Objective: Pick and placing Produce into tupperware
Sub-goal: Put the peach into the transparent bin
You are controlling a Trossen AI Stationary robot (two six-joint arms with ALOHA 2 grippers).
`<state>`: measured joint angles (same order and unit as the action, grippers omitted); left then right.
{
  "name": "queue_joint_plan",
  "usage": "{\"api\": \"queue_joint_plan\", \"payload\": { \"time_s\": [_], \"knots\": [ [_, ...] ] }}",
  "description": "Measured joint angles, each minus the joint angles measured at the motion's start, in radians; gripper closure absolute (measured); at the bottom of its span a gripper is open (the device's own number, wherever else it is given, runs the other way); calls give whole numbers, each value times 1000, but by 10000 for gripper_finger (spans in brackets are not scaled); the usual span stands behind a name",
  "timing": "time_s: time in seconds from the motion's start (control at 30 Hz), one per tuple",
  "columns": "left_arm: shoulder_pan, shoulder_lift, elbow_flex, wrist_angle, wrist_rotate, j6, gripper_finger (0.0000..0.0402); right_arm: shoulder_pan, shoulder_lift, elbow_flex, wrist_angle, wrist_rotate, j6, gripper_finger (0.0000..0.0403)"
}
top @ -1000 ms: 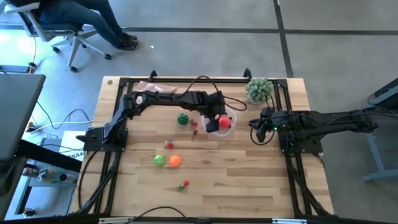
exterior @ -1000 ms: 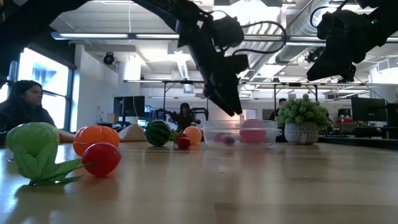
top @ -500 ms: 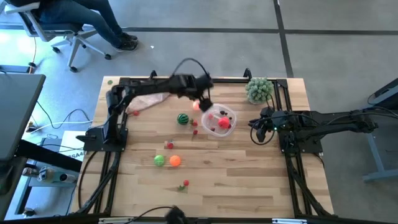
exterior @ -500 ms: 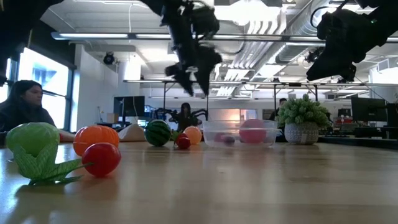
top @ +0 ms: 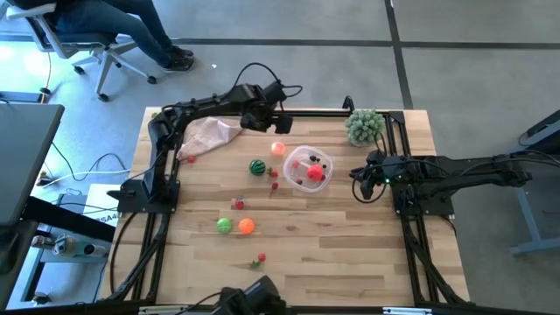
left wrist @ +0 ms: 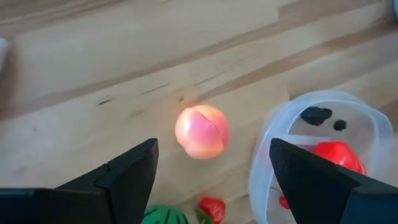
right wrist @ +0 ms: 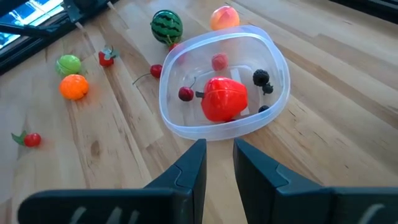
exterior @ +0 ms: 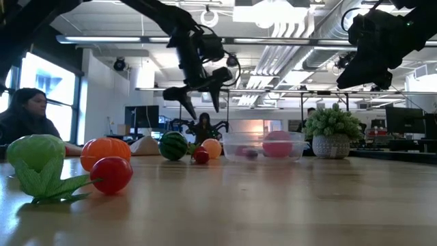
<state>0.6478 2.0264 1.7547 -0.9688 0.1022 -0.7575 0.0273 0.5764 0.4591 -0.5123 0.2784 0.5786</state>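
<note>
**Left claw empty over the peach, tub part-filled**

From my remote seat: the light wooden counter carries everything. My left claw hangs near the back edge, fingers spread wide, gripping nothing, above a pink-orange toy peach. The right claw waits beside the clear roundish plastic tub, fingers nearly together, nothing between them. Tub's mid-counter, holding a red pepper-like piece and tiny dark berries. Striped green watermelon ball sits near it; orange ball and green ball lie well apart, toward the front.
</note>
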Motion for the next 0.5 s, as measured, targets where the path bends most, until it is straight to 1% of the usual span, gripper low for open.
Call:
{"api": "queue_joint_plan", "payload": {
  "time_s": [0.27,0.5],
  "knots": [
    [-40,6,0,25,-105,-133,103,0,0,0,-1,-3,-2,331],
    [-70,17,0,-12,-120,-175,103,0,0,0,-7,1,-42,331]
  ]
}}
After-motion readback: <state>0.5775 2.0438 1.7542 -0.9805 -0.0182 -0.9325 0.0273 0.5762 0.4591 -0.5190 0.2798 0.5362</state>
